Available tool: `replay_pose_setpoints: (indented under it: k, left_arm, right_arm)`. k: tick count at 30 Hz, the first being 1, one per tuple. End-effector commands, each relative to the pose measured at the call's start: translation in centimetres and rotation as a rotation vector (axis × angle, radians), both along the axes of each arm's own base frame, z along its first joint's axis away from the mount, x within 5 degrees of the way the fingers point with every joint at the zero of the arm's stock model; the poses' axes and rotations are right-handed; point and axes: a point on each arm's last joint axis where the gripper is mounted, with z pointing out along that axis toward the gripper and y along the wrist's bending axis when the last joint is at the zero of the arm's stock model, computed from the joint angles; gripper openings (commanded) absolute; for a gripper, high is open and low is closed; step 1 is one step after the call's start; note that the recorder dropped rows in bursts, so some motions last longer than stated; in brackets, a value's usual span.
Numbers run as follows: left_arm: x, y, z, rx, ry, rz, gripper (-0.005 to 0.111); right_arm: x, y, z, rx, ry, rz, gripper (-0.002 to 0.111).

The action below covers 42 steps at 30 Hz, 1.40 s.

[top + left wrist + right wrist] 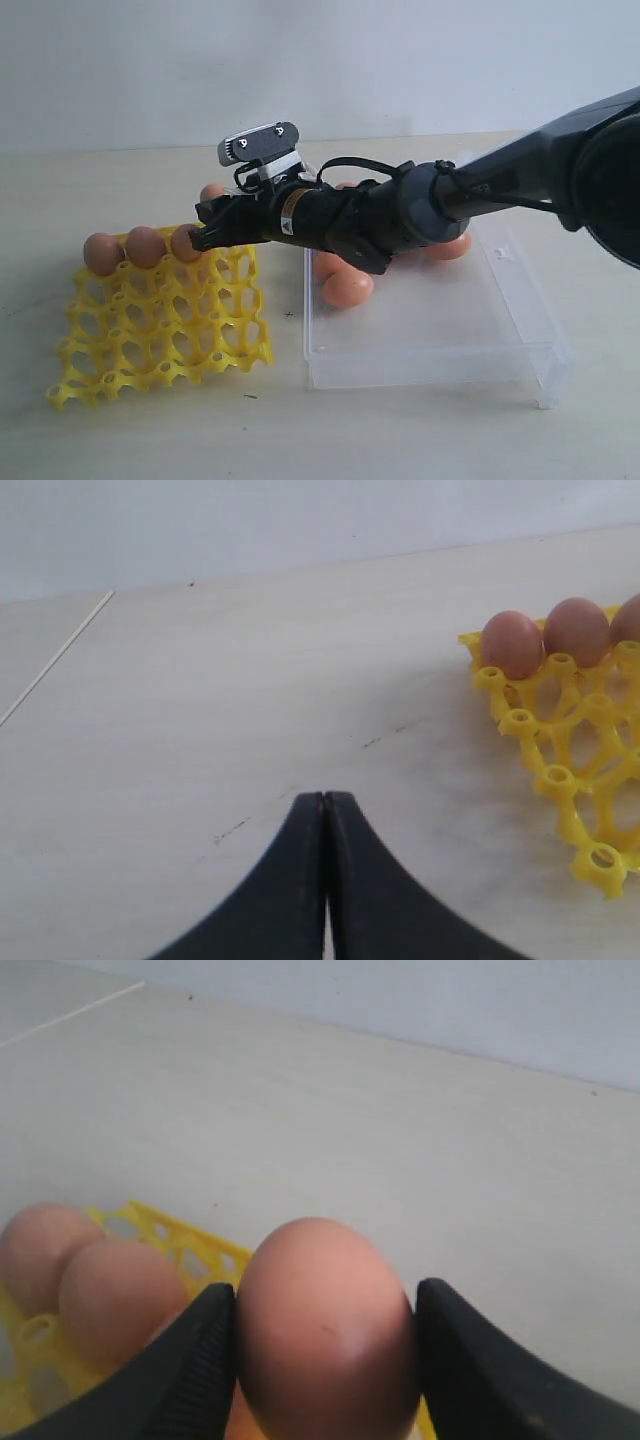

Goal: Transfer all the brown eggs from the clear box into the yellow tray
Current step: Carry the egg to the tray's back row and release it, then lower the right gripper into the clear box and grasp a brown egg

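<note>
Right fingers (185,1370) grip one brown egg (325,1325) by its sides, a pad pressed on each flank. Shell is smooth, matte, light orange-brown, oval.

In ext. view this held egg (186,242) is above the back row of the yellow tray (160,340), 4th cell along, just beside three seated eggs (102,252). It's not down in the cell yet. Tray is a bright yellow open lattice w/ raised pegs; other rows are bare.

Clear box (440,350) lies beside the tray on the pale surface (150,440). It's see-through w/ low walls. At least 3 box eggs (347,288) lie at its far end, partly hidden by the arm.

An egg-coloured patch (211,192) shows behind the wrist; can't tell what it rests on.

Left fingers (295,880) are closed tip to tip w/ nothing between, over bare surface near the tray corner.
</note>
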Motion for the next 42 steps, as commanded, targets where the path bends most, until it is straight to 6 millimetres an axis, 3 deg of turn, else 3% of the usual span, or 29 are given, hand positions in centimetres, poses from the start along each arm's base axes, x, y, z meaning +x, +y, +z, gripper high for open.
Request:
replay_pose_setpoints:
  k: [1, 6, 9, 15, 18, 20, 22, 25, 27, 30, 32, 35, 39, 42]
  left_arm:
    - [0.0, 0.0, 0.2, -0.002, -0.018, -0.006, 0.000]
    - [0.0, 0.0, 0.2, -0.002, -0.018, -0.006, 0.000]
    - [0.0, 0.0, 0.2, -0.002, -0.018, -0.006, 0.000]
    - [0.0, 0.0, 0.2, -0.002, -0.018, -0.006, 0.000]
    - [0.0, 0.0, 0.2, -0.002, -0.018, -0.006, 0.000]
    - [0.0, 0.0, 0.2, -0.002, -0.018, -0.006, 0.000]
    - [0.0, 0.0, 0.2, -0.002, -0.018, -0.006, 0.000]
    - [0.0, 0.0, 0.2, -0.002, -0.018, -0.006, 0.000]
    - [0.0, 0.0, 0.2, -0.002, -0.018, -0.006, 0.000]
    - [0.0, 0.0, 0.2, -0.002, -0.018, -0.006, 0.000]
    - [0.0, 0.0, 0.2, -0.002, -0.018, -0.006, 0.000]
    - [0.0, 0.0, 0.2, -0.002, -0.018, -0.006, 0.000]
    - [0.0, 0.0, 0.2, -0.002, -0.018, -0.006, 0.000]
    - [0.0, 0.0, 0.2, -0.002, -0.018, -0.006, 0.000]
  right_arm:
    - [0.1, 0.1, -0.6, -0.030, -0.015, 0.015, 0.000]
    - [0.3, -0.2, -1.6, -0.047, -0.005, 0.012, 0.001]
    - [0.3, -0.3, -1.7, -0.052, -0.001, 0.008, 0.011]
    - [0.3, -0.3, -1.6, -0.040, 0.008, 0.000, 0.060]
    - [0.4, -0.3, -0.6, -0.025, 0.004, -0.005, 0.073]
    - [0.4, -0.5, 0.5, -0.045, 0.003, -0.016, 0.072]
    - [0.3, -1.3, 3.6, -0.118, 0.022, -0.064, 0.069]
    - [-1.1, -4.6, 9.3, -0.394, 0.104, -0.175, 0.049]
    - [-2.5, -6.4, 12.0, -0.553, 0.130, -0.161, 0.035]
    - [-4.9, -7.9, 12.0, -0.874, 0.212, 0.109, 0.008]
    - [-5.9, -8.1, 10.9, -1.028, 0.220, 0.365, 0.000]
    - [-6.2, -7.6, 9.8, -1.049, 0.215, 0.512, 0.008]
    - [-6.3, -7.1, 8.7, -1.043, 0.202, 0.606, 0.042]
    - [-6.0, -6.9, 7.4, -1.085, 0.164, 0.694, 0.060]
